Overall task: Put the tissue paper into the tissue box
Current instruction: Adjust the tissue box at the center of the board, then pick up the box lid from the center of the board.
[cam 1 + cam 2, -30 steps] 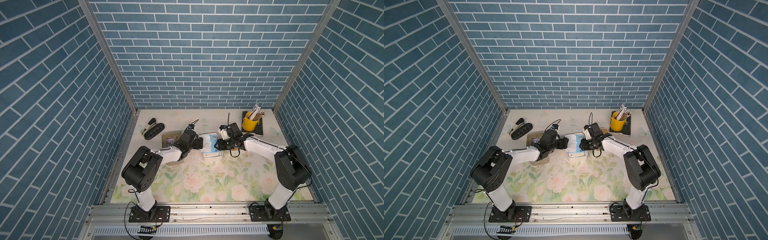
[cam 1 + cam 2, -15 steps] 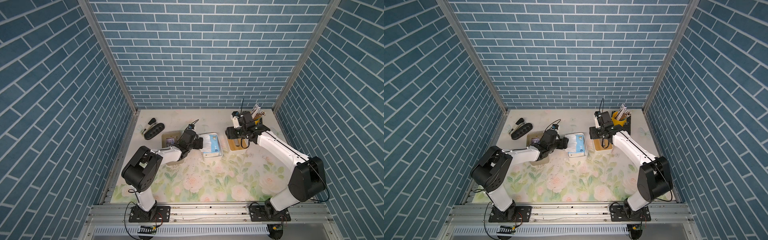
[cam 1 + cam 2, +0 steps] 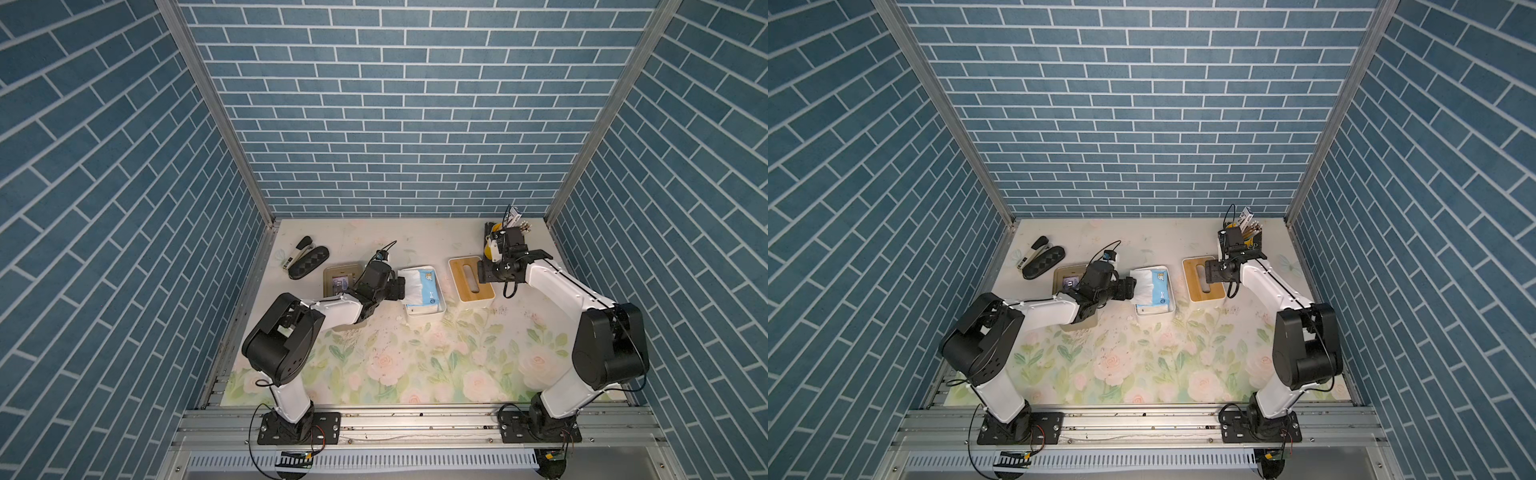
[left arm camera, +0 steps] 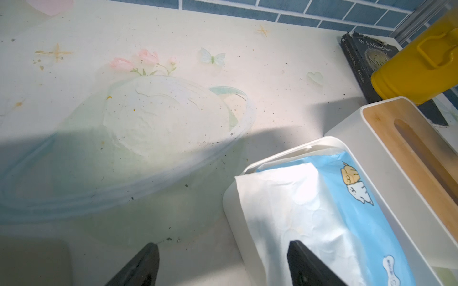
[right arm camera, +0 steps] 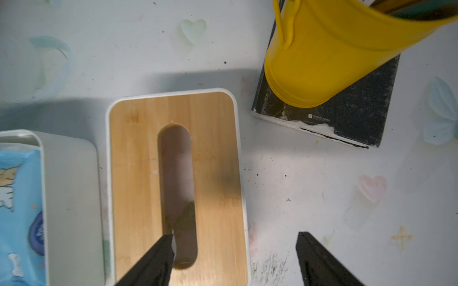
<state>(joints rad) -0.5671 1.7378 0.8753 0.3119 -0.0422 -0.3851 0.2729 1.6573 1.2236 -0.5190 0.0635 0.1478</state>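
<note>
The tissue paper [image 3: 419, 286], one blue-and-white pack, lay inside the open white tissue box [image 3: 441, 310] near the middle of the desk [image 3: 415, 365], a loose white sheet folded over the box's edge on the left arm's side. The box's one lid [image 3: 465, 270], wooden-topped with a long slot, lay flat just beside it, with only a narrow strip of desk between the two.

The left hand [image 4: 223, 247] stood with its fingers wide apart and gripped nothing. One finger hung over the loose sheet and the other over bare desk. The right hand [image 5: 235, 236] was likewise spread: one finger sat above the lid's slot and the other beyond the lid's outer edge.

Past the lid, one yellow cup [image 5: 322, 54] of pens stood on one dark book [image 5: 347, 116] in the far corner, close to the lid but apart from it. Across the desk lay one stapler [image 3: 297, 251], one black oval case [image 3: 309, 267] and one tan frame [image 3: 334, 272], partly under the left arm.

The near half of the flower-printed desk lay open. Blue brick-patterned walls [image 3: 395, 104] closed in three sides.
</note>
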